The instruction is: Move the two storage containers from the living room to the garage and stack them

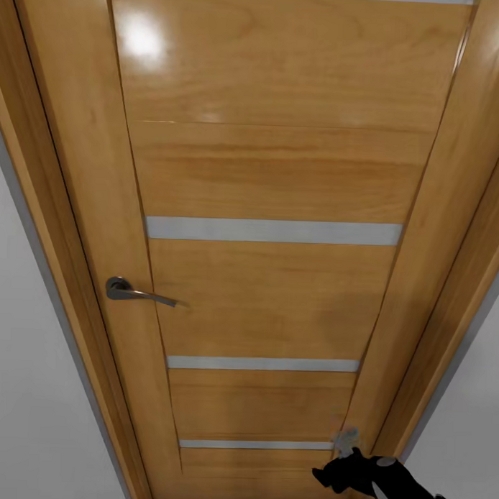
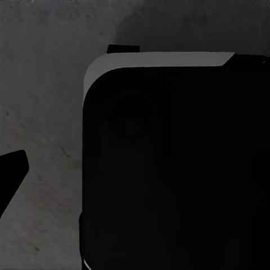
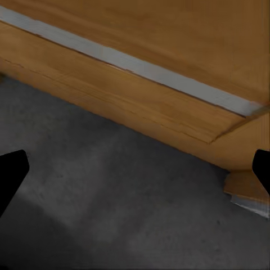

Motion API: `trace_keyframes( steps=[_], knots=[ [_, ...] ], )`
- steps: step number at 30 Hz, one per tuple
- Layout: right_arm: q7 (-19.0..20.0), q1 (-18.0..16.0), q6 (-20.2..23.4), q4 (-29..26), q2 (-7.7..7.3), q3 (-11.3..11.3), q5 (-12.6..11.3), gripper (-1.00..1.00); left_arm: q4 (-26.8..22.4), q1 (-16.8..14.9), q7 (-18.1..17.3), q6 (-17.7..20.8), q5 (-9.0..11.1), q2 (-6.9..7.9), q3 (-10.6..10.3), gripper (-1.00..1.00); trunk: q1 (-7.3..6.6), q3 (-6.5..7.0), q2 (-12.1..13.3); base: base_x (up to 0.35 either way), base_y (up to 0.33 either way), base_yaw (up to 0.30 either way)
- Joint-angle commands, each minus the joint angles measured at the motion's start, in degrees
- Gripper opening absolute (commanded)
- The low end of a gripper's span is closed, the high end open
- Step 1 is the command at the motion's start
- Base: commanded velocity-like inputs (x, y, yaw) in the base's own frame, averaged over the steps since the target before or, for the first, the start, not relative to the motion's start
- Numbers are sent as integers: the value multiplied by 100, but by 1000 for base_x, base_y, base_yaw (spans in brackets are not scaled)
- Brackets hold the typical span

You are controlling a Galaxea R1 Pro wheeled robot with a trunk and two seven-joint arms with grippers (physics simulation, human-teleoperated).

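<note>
A: We're right up against the door [image 1: 272, 207]. It's closed, light wood, with frosted strips [image 1: 273, 231] across it. What's the step?

B: By my reading, getting through it. The floor [image 3: 124, 202] under the right wrist camera is dark grey speckled concrete, so this looks like the garage side, and the bins aren't with us. I'd judge we're heading off to fetch one.

A: Then the handle [image 1: 136, 292] matters. It's a grey lever on the left of the door, about mid-height.

B: Yes, and the right hand [image 1: 353, 472] is low, at the near right, close to the door's bottom corner by the frame [image 1: 451, 235]. That's well apart from the lever. The left arm would be the nearer choice, I think.

A: What state are the hands in?

B: The right wrist view has the right hand [image 3: 135, 174] with its two dark fingertips [image 3: 11, 174] set wide at either edge, nothing between them, so it's spread and empty. The left wrist view looks down on the same grey floor beside a big black body [image 2: 174, 169] with a pale rim. One dark fingertip [image 2: 11, 174] shows at the edge; I can't tell whether that hand is open or closed.

A: Advice?

B: Back off a little so the door has room to swing, press the lever down from above, and keep the right arm clear of the frame.
</note>
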Motion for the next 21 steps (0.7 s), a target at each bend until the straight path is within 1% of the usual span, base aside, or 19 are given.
trace_keyframes(
  steps=[1, 2, 3, 5, 6, 10, 11, 13, 14, 15, 16, 17, 19, 21],
  knots=[
    [-5, -9, 109, -130, -3, 18, -36, 100, -21, 0, -3, -13, 33, 0, 2, 100, 0, -6, -3, 0, 0, 0],
    [-2, -21, 407, -569, 25, 13, -41, 100, -52, 0, -3, -13, 31, 0, 2, 100, 0, -6, -3, 0, 0, 0],
    [-22, -26, 644, -968, 85, 8, -43, 100, -64, 0, -3, -13, 27, 0, 1, 100, 0, -6, -3, 0, 0, 0],
    [-43, -28, 823, -1269, 149, 7, -44, 100, -70, 0, -3, -13, 26, 0, -1, 100, 0, -6, -3, 0, 0, 0],
    [-67, -29, 1039, -1666, 230, 3, -42, 100, -78, 0, -4, -13, 25, 0, -2, 100, 0, -6, -3, 0, 0, 0],
    [-135, -29, 1302, -2141, 294, -2, -37, 100, -80, 0, -4, -13, 25, 0, -2, 100, 0, -6, -3, 0, 0, 0],
    [-354, -29, 1535, -2508, 485, 4, -18, 100, -81, 0, -5, -13, 25, 0, -2, 100, 0, -6, -3, 0, 0, 0],
    [-562, -29, 1714, -2729, 684, 9, 1, 100, -87, 0, -4, -13, 25, 0, -2, 100, 0, -6, -3, 0, 0, 0],
    [-616, -29, 1806, -2835, 745, 12, 7, 100, -88, 0, -4, -13, 25, 0, -2, 100, 0, -6, -3, 0, 0, 0],
    [-693, -29, 2014, -3191, 801, 14, 11, 100, -90, 0, -4, -13, 25, -3, 3, 100, 0, -6, -3, 0, 0, 0],
    [-717, -29, 2056, -3275, 810, 14, 12, 100, -90, 0, -3, -13, 25, -4, 4, 100, 0, -6, -3, 0, 0, 0],
    [-820, -29, 2204, -3516, 870, 14, 14, 100, -90, 0, -3, -13, 25, -5, 5, 100, 0, -6, -3, 0, 0, 0],
    [-984, -29, 2381, -3707, 980, 14, 17, 100, -90, 0, -3, -13, 25, -4, 6, 100, 0, -6, -3, 0, 0, 0],
    [-1259, -29, 2594, -3864, 1183, 19, 22, 100, -90, 0, -3, -13, 29, -1, 6, 100, 0, -6, -3, 0, 0, 0]
  ],
)
